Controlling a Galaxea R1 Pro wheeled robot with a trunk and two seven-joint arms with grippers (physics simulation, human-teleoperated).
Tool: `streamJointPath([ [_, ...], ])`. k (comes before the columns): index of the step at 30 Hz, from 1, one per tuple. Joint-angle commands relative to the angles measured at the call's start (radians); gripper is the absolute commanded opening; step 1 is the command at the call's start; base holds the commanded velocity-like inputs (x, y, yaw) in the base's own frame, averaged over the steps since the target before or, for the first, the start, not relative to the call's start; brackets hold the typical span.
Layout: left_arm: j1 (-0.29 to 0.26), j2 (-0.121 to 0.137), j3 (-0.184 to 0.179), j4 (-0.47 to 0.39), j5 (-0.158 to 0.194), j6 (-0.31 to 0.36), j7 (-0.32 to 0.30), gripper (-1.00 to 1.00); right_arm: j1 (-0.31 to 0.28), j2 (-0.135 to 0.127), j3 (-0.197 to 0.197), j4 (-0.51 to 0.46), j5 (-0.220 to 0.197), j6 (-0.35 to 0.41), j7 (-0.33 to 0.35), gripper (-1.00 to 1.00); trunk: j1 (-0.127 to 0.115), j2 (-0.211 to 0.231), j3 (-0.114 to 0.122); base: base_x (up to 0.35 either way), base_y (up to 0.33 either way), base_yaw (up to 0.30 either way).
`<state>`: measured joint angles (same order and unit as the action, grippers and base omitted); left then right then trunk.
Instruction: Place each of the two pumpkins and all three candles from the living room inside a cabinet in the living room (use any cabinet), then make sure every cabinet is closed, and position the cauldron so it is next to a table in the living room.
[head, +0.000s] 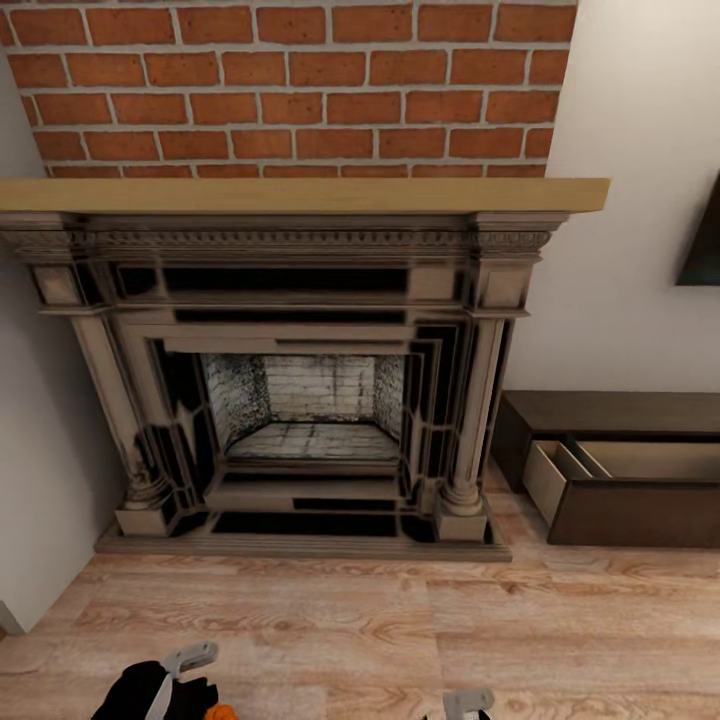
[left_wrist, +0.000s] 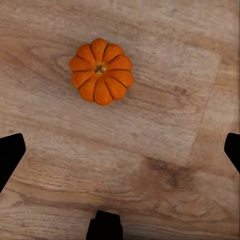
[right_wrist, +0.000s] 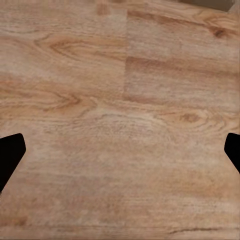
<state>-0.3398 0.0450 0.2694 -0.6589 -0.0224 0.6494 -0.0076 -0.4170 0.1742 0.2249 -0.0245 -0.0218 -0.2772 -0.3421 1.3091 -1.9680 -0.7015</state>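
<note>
- A red-brick wall (head: 290, 80) is rising above a pale wooden mantel shelf (head: 300, 195), taking up the upper part of the head view.
- An ornate grey-black fireplace (head: 290, 380) is standing beneath the shelf, its columns resting on a low hearth, with pale brick lining showing inside the opening.
- A light wood-plank floor (head: 400, 630) is stretching out in front of the fireplace.
- The cabinet (head: 620, 470), long, low and dark brown, is sitting against the white wall just to the right of the fireplace. One drawer (head: 600, 470) is standing pulled out, showing its pale tan inside.
- A dark flat panel (head: 702, 240) is hanging on the wall above the cabinet, cut off by the picture's edge.
- The left hand (head: 185, 680) is hovering low over the floor at the near edge of the head view. In the left wrist view its fingers (left_wrist: 10, 155) are standing wide apart, gripping nothing.
- The right hand (head: 468, 705) is peeking in at the near edge. In its wrist view the dark fingers (right_wrist: 10, 152) are spread to either side over bare planks.
- One pumpkin (left_wrist: 101, 71), bright orange and ribbed, is sitting upright on the floor beneath the left hand, untouched, lying beyond the fingertips.
</note>
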Motion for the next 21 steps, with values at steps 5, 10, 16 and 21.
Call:
streamJointPath([
  [5,-0.052,-0.036,0.002,-0.328,-0.037,0.359,0.084,1.00,-0.003,0.000,-0.047,-0.616,-0.002,0.976,-0.007,1.00,0.000,0.000,-0.001,0.000,0.000,0.000],
  [10,-0.123,-0.044,0.002,-0.324,-0.084,0.374,0.132,1.00,-0.008,0.000,-0.064,-0.786,-0.002,1.204,-0.006,1.00,0.000,0.000,-0.001,0.000,0.000,0.000],
  [16,-0.229,-0.047,0.002,-0.200,-0.168,0.379,0.141,1.00,-0.057,0.000,-0.068,-0.868,-0.001,1.302,-0.005,1.00,0.000,0.000,-0.001,0.000,0.000,0.000],
  [21,-0.333,-0.054,0.003,-0.081,-0.183,0.381,0.136,1.00,-0.085,0.000,-0.068,-0.879,-0.001,1.315,-0.003,1.00,0.000,0.000,-0.001,0.000,0.000,0.000],
])
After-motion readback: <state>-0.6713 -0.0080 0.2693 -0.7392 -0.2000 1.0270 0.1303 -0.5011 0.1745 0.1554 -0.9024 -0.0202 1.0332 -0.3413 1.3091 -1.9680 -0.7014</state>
